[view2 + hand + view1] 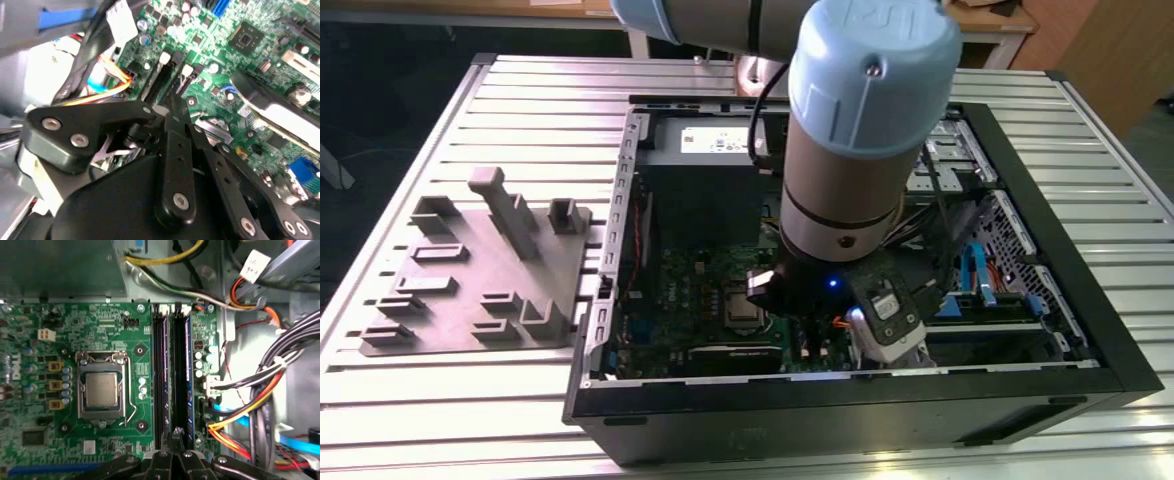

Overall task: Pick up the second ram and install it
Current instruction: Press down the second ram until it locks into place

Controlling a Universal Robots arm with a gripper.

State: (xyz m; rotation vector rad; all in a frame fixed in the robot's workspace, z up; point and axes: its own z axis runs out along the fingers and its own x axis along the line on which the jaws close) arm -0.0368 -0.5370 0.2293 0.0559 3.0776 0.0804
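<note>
In the first wrist view my gripper is shut, its fingertips together over the near end of the memory slots beside the processor socket. A long dark ram stands edge-on in the slot just beside the tips, on the cable side, and I take it for the second ram. Another dark strip sits in the slot on the socket side. The gripper holds nothing between its fingers. In the second wrist view the gripper points at the same slots, whose white latches show. I cannot tell whether the tips touch the stick.
The arm reaches down into the open computer case on the slatted table. Bundled cables crowd the slots on one side. A grey fixture plate with blocks lies at the exterior view's left.
</note>
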